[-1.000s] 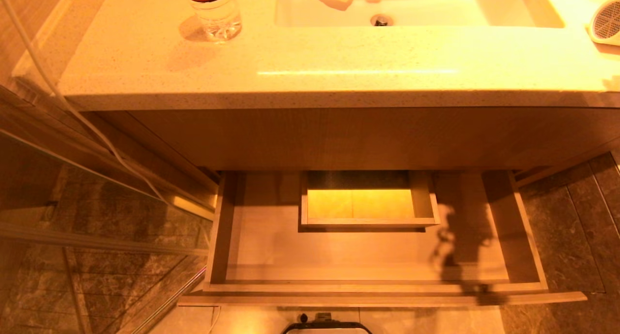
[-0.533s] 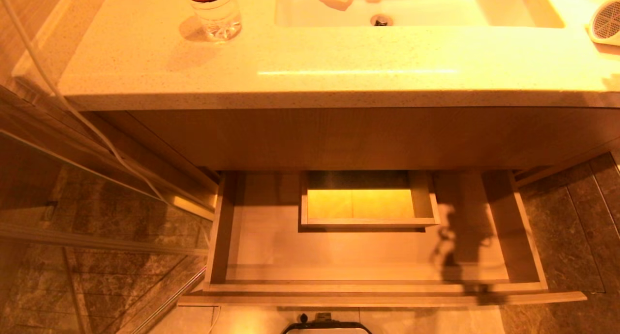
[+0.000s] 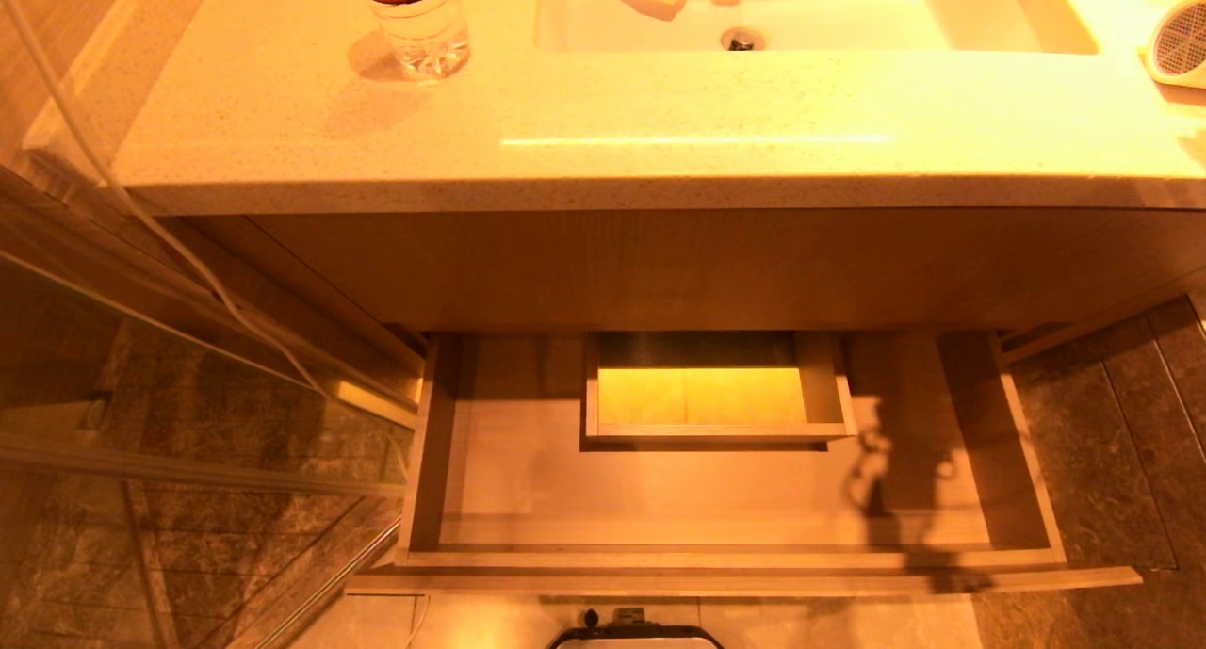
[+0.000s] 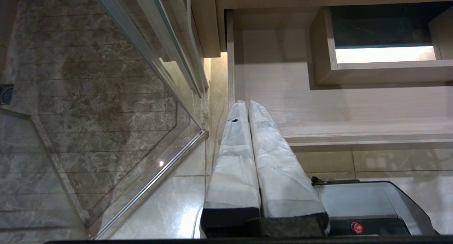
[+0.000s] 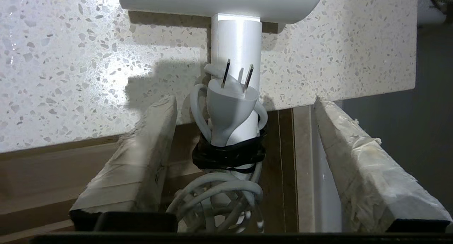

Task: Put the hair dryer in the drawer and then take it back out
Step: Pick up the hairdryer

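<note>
The white hair dryer [image 3: 1180, 51] lies on the speckled countertop [image 3: 603, 121] at the far right, mesh end showing. In the right wrist view its handle [image 5: 236, 49] sticks out over the counter edge, with the plug [image 5: 230, 106] and the coiled grey cord [image 5: 226, 191] strapped to it by a black band. My right gripper [image 5: 244, 102] is open, one finger on each side of the handle and cord, clear of both. The drawer [image 3: 725, 559] stands pulled out below, with nothing in it but its boxed cut-out [image 3: 716, 390]. My left gripper [image 4: 247, 104] hangs shut beside the drawer's left end.
A water bottle [image 3: 419, 18] stands at the back left of the counter, and the sink basin [image 3: 810, 13] is at the back middle. A glass shower panel [image 3: 188, 423] runs along the left. The robot's base [image 3: 636, 635] sits just before the drawer front.
The gripper's shadow on the right of the drawer floor has spread into two prongs. The hair dryer and the drawer have not moved.
</note>
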Robot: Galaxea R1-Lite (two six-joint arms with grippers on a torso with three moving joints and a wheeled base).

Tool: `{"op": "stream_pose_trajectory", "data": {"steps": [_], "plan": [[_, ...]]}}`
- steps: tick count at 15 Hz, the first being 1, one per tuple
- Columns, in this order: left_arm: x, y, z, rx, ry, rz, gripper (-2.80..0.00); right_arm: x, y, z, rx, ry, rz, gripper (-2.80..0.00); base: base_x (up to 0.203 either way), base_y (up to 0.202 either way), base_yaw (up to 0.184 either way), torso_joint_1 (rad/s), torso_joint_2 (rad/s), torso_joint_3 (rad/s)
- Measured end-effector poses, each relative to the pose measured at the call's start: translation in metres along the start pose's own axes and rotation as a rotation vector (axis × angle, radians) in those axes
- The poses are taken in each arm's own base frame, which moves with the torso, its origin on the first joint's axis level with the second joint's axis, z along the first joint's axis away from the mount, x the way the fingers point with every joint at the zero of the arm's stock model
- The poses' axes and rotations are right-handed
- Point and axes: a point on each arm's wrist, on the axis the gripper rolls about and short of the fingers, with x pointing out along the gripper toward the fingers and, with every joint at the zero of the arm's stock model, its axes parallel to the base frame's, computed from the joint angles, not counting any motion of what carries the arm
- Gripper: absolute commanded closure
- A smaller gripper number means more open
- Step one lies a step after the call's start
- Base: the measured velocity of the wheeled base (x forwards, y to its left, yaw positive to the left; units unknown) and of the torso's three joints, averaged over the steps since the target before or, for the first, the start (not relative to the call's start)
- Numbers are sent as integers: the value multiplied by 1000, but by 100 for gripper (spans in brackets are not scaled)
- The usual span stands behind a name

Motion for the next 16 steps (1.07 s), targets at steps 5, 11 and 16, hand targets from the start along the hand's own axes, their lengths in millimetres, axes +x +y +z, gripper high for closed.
{"op": "stream_pose_trajectory", "data": {"steps": [5, 11, 16], "plan": [[0, 0, 0, 0, 0, 0, 0, 14, 0, -5, 74, 40, 12, -280, 0, 0, 0, 0, 0, 0], [0, 0, 0, 0, 0, 0, 0, 33, 0, -10, 80, 79, 20, -280, 0, 0, 0, 0, 0, 0], [0, 0, 0, 0, 0, 0, 0, 42, 3, -12, 85, 79, 110, -280, 0, 0, 0, 0, 0, 0]]}}
